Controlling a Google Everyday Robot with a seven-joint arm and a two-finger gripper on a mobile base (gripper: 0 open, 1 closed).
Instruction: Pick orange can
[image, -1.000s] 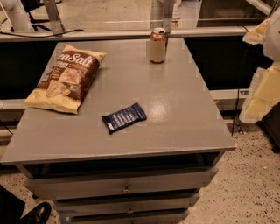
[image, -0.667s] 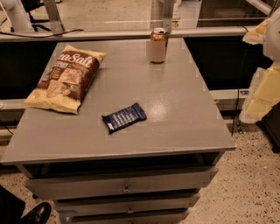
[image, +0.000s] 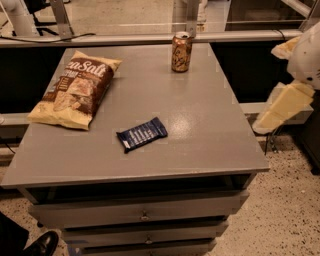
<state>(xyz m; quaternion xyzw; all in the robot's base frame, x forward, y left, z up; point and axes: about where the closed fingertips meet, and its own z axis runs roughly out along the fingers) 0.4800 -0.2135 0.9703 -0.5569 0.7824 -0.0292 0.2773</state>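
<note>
The orange can (image: 181, 51) stands upright near the far edge of the grey table (image: 210, 135), right of centre. It has an orange-brown body with pale swirls and a silver top. My gripper (image: 281, 109) is the pale yellow and white shape off the table's right side, in the air beside the table edge. It is well to the right of the can and nearer to me, and it touches nothing.
A chip bag (image: 75, 89) lies flat on the table's left side. A dark blue wrapped bar (image: 142, 134) lies near the middle front. Drawers (image: 145, 215) sit under the tabletop. A rail (image: 150, 39) runs behind the table. A shoe (image: 42, 244) shows at the bottom left.
My gripper has shifted slightly left, closer to the table's right edge. The can, bag and bar have not moved.
</note>
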